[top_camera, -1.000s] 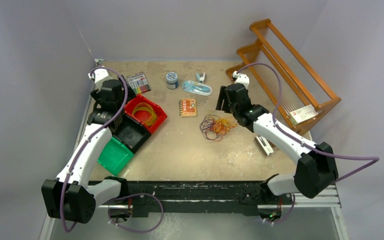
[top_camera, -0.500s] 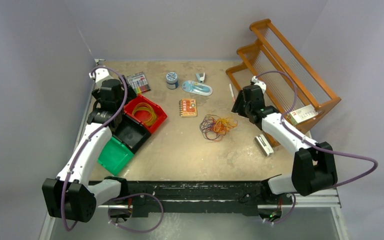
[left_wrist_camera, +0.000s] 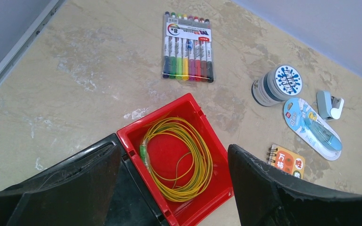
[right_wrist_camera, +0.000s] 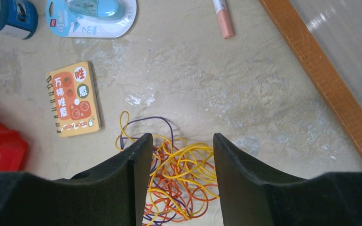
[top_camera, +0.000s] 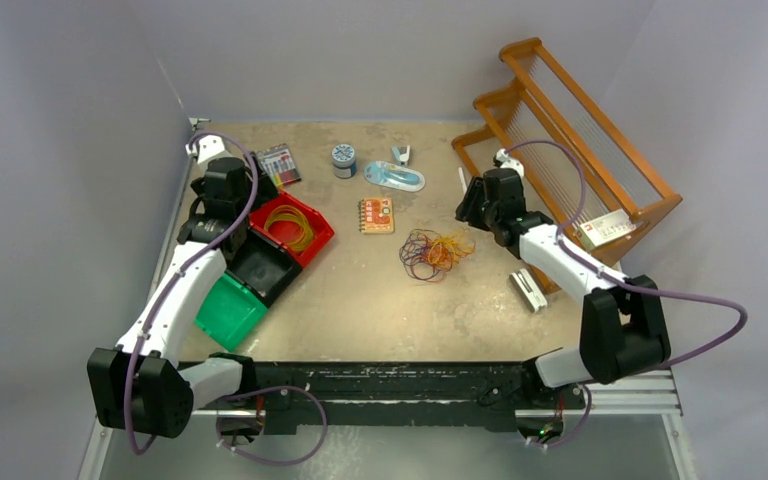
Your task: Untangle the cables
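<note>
A tangle of purple, orange and yellow cables (top_camera: 432, 252) lies mid-table; in the right wrist view it (right_wrist_camera: 183, 176) shows between the fingers. My right gripper (top_camera: 472, 212) is open and empty, just right of and above the tangle. A coiled yellow cable (top_camera: 293, 226) lies in the red bin (top_camera: 312, 241); the left wrist view shows the coil (left_wrist_camera: 181, 157) too. My left gripper (top_camera: 222, 218) is open and empty above the bins' left side.
A black bin (top_camera: 263, 268) and a green bin (top_camera: 228, 312) sit beside the red one. A marker pack (top_camera: 276, 164), a lidded jar (top_camera: 343, 160), a blister pack (top_camera: 395, 177), a small notebook (top_camera: 376, 215) and a white stapler-like item (top_camera: 529, 291) lie around. A wooden rack (top_camera: 570, 140) stands at right.
My right gripper swung from left of the rack to the right and then back slightly, towards the tangle. My left arm shifted a little. The cables have not moved.
</note>
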Robot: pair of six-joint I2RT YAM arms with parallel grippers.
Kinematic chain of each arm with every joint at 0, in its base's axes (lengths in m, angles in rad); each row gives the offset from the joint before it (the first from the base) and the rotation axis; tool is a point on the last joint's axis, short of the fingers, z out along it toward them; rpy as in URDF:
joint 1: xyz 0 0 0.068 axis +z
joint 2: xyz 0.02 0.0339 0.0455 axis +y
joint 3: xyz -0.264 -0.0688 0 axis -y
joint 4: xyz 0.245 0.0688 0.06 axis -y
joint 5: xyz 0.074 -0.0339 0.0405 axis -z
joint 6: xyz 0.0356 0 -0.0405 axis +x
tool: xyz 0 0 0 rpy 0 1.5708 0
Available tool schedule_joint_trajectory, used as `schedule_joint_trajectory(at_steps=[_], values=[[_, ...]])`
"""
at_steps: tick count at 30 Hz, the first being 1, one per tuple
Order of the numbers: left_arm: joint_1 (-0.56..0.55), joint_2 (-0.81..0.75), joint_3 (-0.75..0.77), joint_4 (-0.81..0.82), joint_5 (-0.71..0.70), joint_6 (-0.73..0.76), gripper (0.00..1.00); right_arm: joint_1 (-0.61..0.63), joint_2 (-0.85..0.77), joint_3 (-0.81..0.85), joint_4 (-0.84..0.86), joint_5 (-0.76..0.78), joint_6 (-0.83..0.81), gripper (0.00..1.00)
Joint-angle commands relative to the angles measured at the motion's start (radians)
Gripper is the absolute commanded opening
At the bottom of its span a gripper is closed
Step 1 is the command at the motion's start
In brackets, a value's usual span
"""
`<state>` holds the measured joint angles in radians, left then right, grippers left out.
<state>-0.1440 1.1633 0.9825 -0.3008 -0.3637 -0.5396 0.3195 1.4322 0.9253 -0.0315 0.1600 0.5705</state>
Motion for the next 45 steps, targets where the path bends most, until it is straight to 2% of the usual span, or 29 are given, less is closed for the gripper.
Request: schedule_joint_trajectory(at_steps=[1, 10, 17, 26, 36, 45], values=[[0.007, -0.004, 0.021, 0.043, 0.015, 0.000, 0.82, -0.005, -0.046, -0.001, -0.047, -0.020, -0.059, 0.54], [0.008, 0.011, 0.026, 0.043, 0.028, -0.001, 0.82, -0.005, -0.020, 0.086, -0.302, -0.007, -0.177, 0.56], [0.007, 0.013, 0.027, 0.045, 0.034, -0.003, 0.81, -0.005, 0.052, 0.112, -0.320, 0.035, -0.201, 0.52], [0.008, 0.011, 0.028, 0.044, 0.034, -0.005, 0.81, -0.005, 0.121, 0.137, -0.289, -0.020, -0.250, 0.46], [0.009, 0.008, 0.028, 0.040, 0.026, -0.004, 0.81, -0.005, 0.141, 0.119, -0.219, -0.178, -0.286, 0.40], [0.009, 0.009, 0.028, 0.042, 0.029, -0.005, 0.80, -0.005, 0.118, 0.094, -0.206, -0.433, -0.296, 0.37]])
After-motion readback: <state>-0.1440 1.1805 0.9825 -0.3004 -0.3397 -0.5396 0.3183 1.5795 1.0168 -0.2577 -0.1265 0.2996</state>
